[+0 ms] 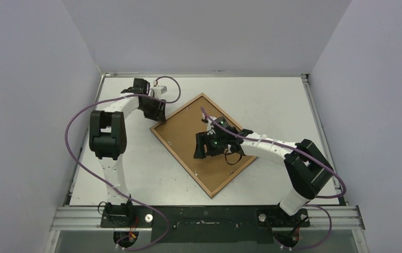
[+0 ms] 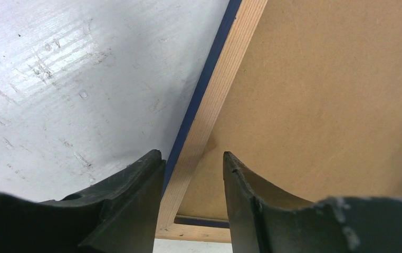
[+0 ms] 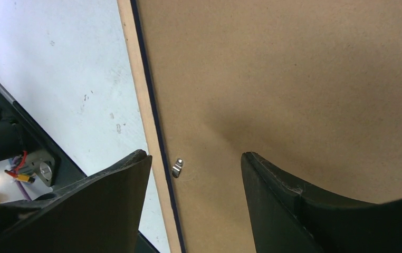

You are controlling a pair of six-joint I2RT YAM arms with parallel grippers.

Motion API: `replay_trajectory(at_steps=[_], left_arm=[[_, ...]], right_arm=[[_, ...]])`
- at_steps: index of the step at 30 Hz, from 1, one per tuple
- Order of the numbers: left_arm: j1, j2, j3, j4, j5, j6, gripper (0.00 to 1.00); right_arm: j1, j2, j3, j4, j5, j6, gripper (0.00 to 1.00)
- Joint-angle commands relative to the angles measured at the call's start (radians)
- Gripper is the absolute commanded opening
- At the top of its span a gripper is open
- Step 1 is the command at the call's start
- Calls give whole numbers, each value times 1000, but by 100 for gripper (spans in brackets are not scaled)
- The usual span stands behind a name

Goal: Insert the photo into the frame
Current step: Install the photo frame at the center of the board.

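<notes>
The frame [image 1: 181, 162] lies back-up and turned like a diamond on the table, its light wood rail [image 2: 225, 68] edged in navy. A plain brown backing board [image 1: 188, 134] fills it. The photo is out of view. My left gripper [image 1: 156, 113] is at the frame's left corner. Its jaws [image 2: 192, 158] stand apart astride the rail, one finger outside the navy edge, the other over the board [image 2: 336, 105]. My right gripper [image 1: 201, 147] hovers over the board's middle. It is open [image 3: 194, 158] with nothing in it, and a small metal clip [image 3: 177, 167] lies between its fingers by the rail [image 3: 135, 79].
The white table [image 1: 273, 100] is closed in by grey walls on the left, right and far sides. A dark rail [image 1: 204, 216] holding both arm bases runs along the near edge. Purple cables loop off both arms.
</notes>
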Motion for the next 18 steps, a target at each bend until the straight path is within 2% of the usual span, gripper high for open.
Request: replay_trajectory(at_steps=[1, 6, 13, 18], left_arm=[[-8, 16, 33, -20, -21, 47, 41], [-15, 18, 26, -22, -52, 53, 28], [-30, 17, 17, -10, -73, 39, 25], [-42, 6, -16, 3, -90, 14, 23]], right_arm=[[-5, 3, -25, 103, -73, 81, 63], [-8, 16, -72, 171, -156, 143, 61], [-12, 0, -113, 148, -221, 150, 59], [-11, 10, -165, 202, -261, 202, 58]])
